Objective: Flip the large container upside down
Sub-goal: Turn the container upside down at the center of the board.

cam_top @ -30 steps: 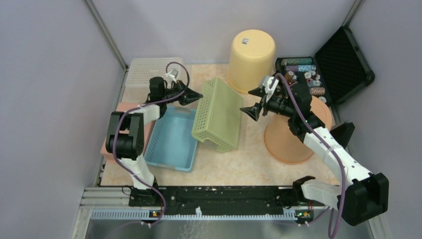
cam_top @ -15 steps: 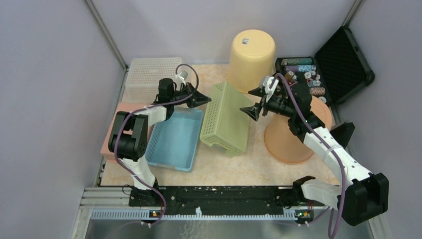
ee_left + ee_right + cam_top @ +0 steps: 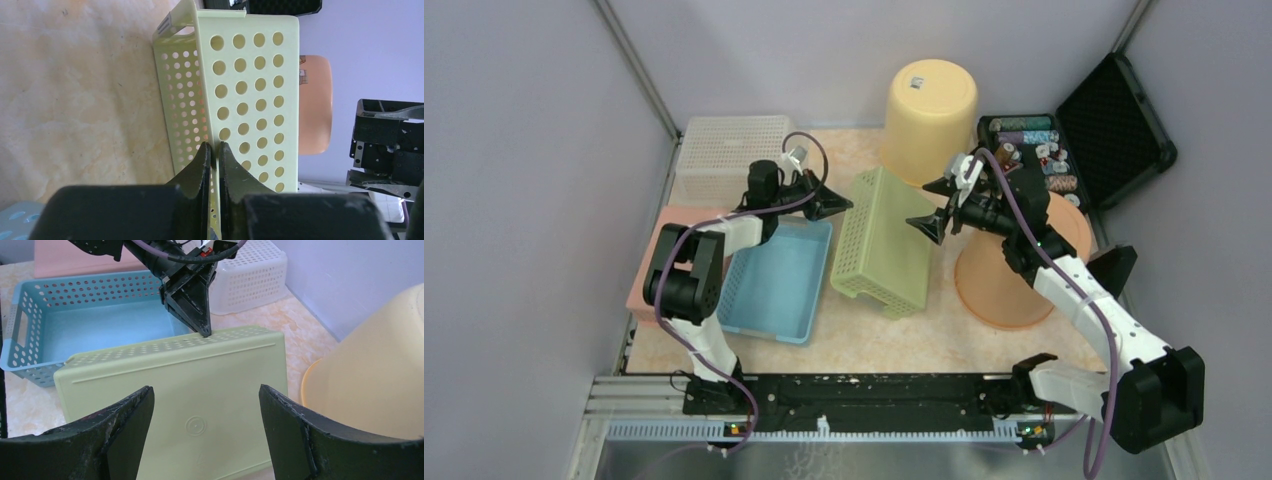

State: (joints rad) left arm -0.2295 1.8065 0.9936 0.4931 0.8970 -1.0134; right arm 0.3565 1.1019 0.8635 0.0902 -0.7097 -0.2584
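Note:
The large container is a pale green perforated basket [image 3: 884, 240] standing tilted on its long side in the middle of the table, its solid base [image 3: 175, 380] facing right. My left gripper [image 3: 844, 207] is shut on the basket's left long wall, and the wall [image 3: 250, 75] runs away between the closed fingertips [image 3: 213, 146]. That pinching gripper [image 3: 204, 332] shows at the basket's far edge in the right wrist view. My right gripper [image 3: 921, 205] stands open at the basket's right side, just above its base [image 3: 206, 392], with nothing in its jaws.
A blue basket [image 3: 774, 285] lies just left of the green one. A white basket [image 3: 724, 150] and a pink container [image 3: 646, 262] stand further left. An upturned yellow bucket [image 3: 929, 105], an orange bucket [image 3: 1014, 275] and an open black case [image 3: 1114, 120] stand back right.
My left gripper has swung right with the basket's wall, keeping the green basket steeply tilted on its side. The right arm has stayed put.

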